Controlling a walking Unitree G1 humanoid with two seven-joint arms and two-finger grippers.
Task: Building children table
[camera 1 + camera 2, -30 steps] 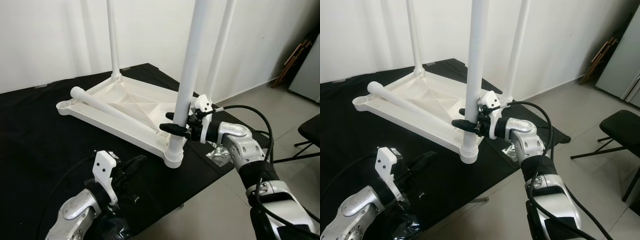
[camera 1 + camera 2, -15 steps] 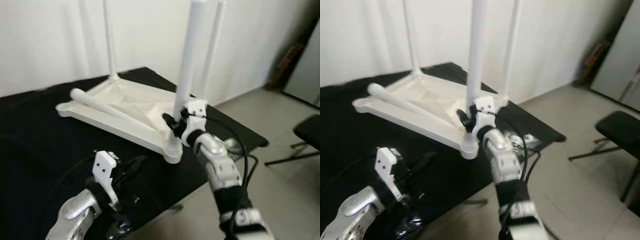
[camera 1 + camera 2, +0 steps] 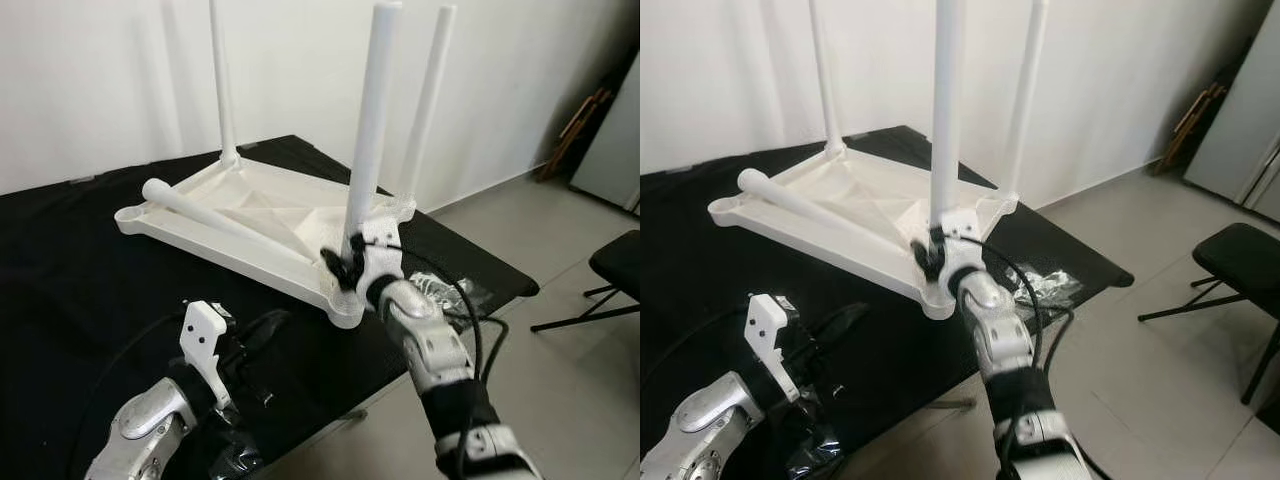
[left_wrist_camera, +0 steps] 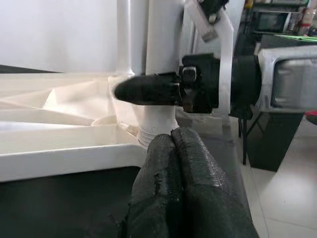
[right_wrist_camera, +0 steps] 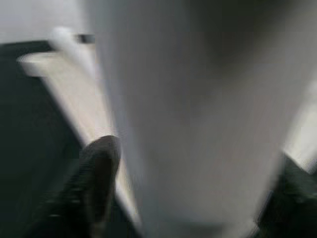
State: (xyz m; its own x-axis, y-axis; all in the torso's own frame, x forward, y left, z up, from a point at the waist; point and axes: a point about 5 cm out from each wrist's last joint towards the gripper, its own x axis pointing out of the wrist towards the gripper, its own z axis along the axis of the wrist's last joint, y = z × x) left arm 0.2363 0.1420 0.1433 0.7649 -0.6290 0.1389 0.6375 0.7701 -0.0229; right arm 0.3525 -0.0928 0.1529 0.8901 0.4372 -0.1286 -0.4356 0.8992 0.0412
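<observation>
Tabletop (image 3: 262, 215) lies upside down on the black cloth (image 3: 70, 270) at frame centre, three legs upright, a fourth leg (image 3: 215, 218) loose across it. Right gripper (image 3: 345, 268) has its fingers around the near leg (image 3: 368, 130) low by the socket, one on each side. Left gripper (image 4: 173, 163), lower left, has jaws pressed together, empty. Plastic looks light, stiff and smooth; gripping low on the leg seems steadiest.

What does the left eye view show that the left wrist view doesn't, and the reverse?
Left eye view alone: the loose leg lying across the upturned tabletop, two far upright legs, a black chair. Left wrist view alone: the left gripper with fingers pressed shut, and a microwave behind. Both: the right gripper open around the near leg just above its socket.
</observation>
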